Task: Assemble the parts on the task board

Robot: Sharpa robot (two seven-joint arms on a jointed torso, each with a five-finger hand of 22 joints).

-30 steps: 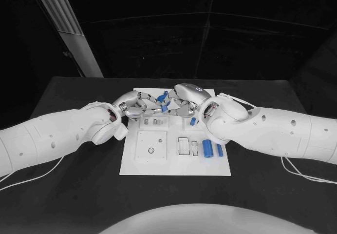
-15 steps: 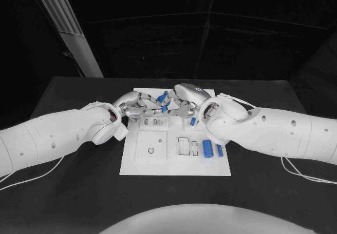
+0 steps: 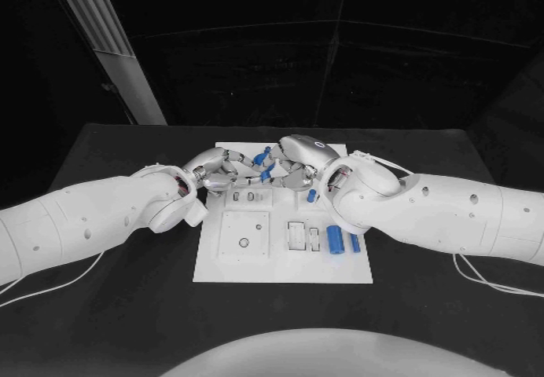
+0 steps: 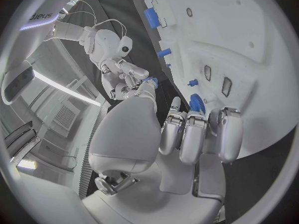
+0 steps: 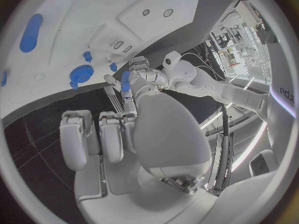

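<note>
A big black table (image 3: pixel 113 314) stood in a dark room. Thin white cables lay on it, one (image 3: pixel 51 284) near the left side and one (image 3: pixel 490 281) near the right side. Behind the table, a long pale slanted beam (image 3: pixel 113 59) leaned up and away at the back left, and the dark wall (image 3: pixel 340 71) behind had faint lines across it.

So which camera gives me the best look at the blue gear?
The right wrist view: the blue gear shows face-on, teeth clear, on the task board. The left wrist view has it half behind fingers; in the head view I can't pick it out.
</note>
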